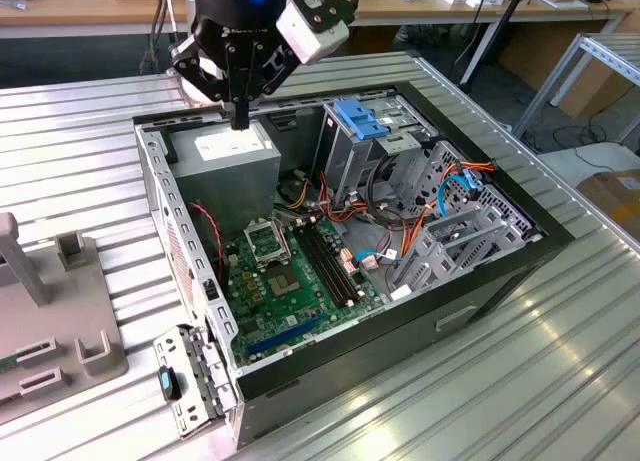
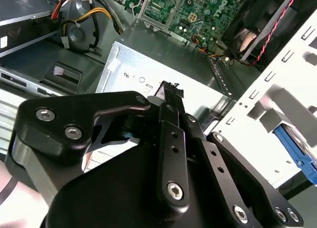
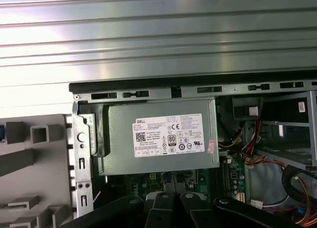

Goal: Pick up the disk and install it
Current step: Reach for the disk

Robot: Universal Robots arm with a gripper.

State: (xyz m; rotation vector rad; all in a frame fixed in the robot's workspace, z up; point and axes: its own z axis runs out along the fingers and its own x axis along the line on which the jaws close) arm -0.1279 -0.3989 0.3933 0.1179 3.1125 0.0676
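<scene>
step: pickup not started, by the look of it | gripper (image 1: 240,116): pinched shut on nothing, hovering with power supply (image 3: 161,136) right under fingertips (image 2: 171,97) | disk (image 2: 296,156): off to one side of them, past case wall (image 2: 267,99), untouched | next: probably needs opening up first, then squaring to the blue frame

A ribbed silver metal tabletop (image 1: 500,381) is carrying the work, its long grooves catching the light. An open black computer case (image 1: 480,281) is lying on its side directly on it, the open side facing up. Toward the exterior view's left, a grey plastic block (image 1: 60,341) with upright posts and slots is sitting on the tabletop just beside the case.
</scene>
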